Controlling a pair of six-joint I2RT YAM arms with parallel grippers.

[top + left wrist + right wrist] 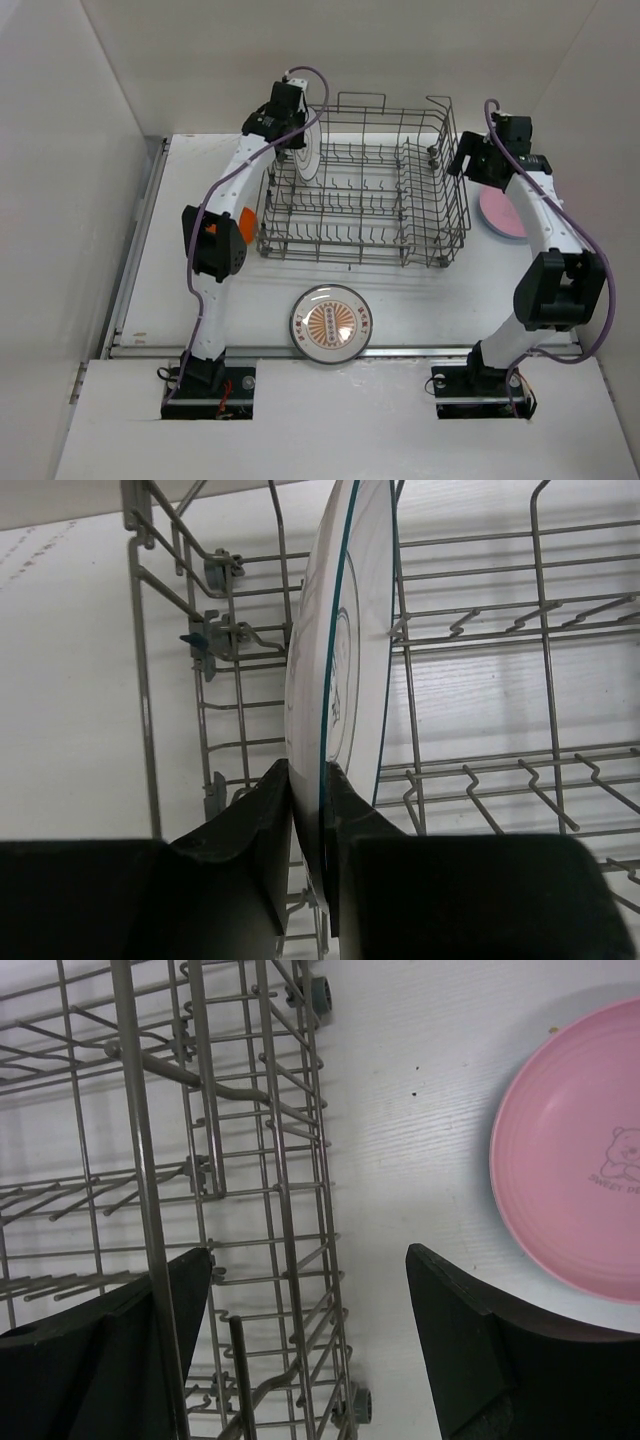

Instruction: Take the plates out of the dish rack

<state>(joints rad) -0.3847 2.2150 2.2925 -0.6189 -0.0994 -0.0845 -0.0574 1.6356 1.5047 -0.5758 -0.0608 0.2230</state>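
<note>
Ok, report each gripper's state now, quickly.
Left gripper: closed on the teal-rimmed plate standing in the dish rack.
Right gripper: open, holding nothing.

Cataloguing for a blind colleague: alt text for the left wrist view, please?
The left gripper is shut on the rim of a white plate with a thin teal edge line, which stands on edge in the grey wire dish rack. White table shows beyond the wires.
</note>
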